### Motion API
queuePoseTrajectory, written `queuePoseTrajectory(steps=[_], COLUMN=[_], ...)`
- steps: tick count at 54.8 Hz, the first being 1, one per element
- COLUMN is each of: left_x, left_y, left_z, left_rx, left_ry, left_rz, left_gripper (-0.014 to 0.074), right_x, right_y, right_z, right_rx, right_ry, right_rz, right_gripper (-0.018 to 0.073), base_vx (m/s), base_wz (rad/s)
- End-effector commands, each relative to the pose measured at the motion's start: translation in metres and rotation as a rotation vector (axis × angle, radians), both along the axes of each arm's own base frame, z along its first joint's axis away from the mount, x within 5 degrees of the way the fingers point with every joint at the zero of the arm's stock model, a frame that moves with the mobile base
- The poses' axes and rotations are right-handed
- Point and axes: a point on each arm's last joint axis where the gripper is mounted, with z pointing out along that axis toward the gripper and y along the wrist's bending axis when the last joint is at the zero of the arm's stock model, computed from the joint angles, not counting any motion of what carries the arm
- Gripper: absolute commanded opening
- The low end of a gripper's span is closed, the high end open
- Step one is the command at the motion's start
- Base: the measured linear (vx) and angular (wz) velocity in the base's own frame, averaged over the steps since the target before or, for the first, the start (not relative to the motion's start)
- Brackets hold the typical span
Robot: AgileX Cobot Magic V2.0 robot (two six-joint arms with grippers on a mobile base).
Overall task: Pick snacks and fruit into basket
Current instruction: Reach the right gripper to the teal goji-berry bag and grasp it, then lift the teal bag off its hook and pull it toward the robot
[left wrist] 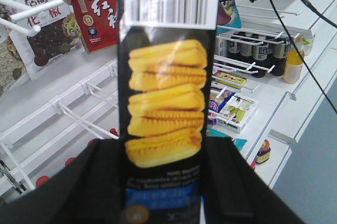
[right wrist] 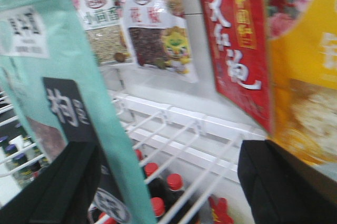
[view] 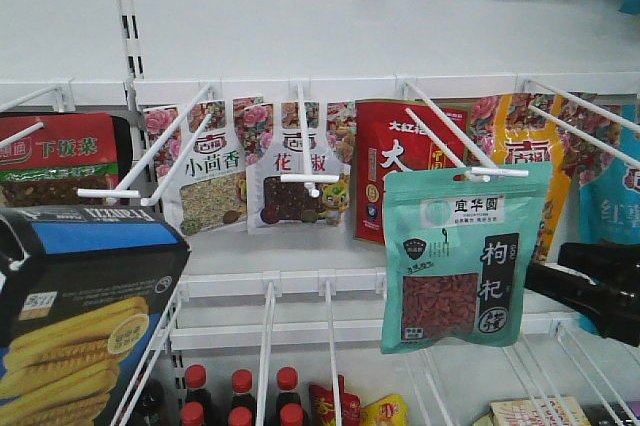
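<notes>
The box [view: 80,296] is seen at 8 o'clock in the front view, tilted and held off the shelves, its biscuit picture turned to the camera. In the left wrist view it is clamped in the left claw [left wrist: 163,153], with a black finger [left wrist: 79,192] set against each long side (the barcode end points to 12 o'clock). The teal pouch [view: 465,256] is hung on a white peg [view: 450,136] at 4 o'clock from the frame's centre, with a red pouch [view: 400,161] just beside it at its 10 o'clock. In the right wrist view the right claw [right wrist: 168,176] is spread wide. The teal pouch is found between the fingers, close against the one at 8 o'clock, though contact cannot be told. The finger [right wrist: 279,182] at 4 o'clock stands well apart from it. Red-capped bottles [view: 240,391] are racked at 6 o'clock in the front view.
</notes>
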Motion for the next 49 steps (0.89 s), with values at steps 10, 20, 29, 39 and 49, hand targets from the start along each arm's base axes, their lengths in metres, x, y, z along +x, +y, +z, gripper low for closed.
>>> queuePoseTrajectory(steps=[10, 20, 29, 39, 49], left_x=[0.0, 0.0, 0.0, 0.0, 0.0], left_y=[0.001, 0.001, 0.001, 0.001, 0.001], left_z=[0.019, 0.019, 0.019, 0.019, 0.019], left_rx=[-0.088, -0.088, -0.088, -0.088, -0.088], left_ry=[-0.092, -0.092, -0.092, -0.092, -0.092], left_rz=[-0.003, -0.003, -0.003, -0.003, -0.003], left_gripper=[-0.001, -0.001, -0.001, -0.001, -0.001], right_x=[0.012, 0.027, 0.026, 0.026, 0.025], right_y=[0.033, 0.048, 0.062, 0.066, 0.066], right_z=[0.019, 0.018, 0.018, 0.017, 0.016], right_rx=[0.069, 0.067, 0.065, 0.06, 0.05], right_ry=[-0.103, -0.102, -0.102, -0.102, -0.092], right_rz=[0.202, 0.268, 0.313, 0.328, 0.335], right_gripper=[0.0582, 0.0582, 0.0536, 0.0302, -0.0015], base_vx=[0.0, 0.0, 0.0, 0.0, 0.0], base_wz=[0.0, 0.0, 0.0, 0.0, 0.0])
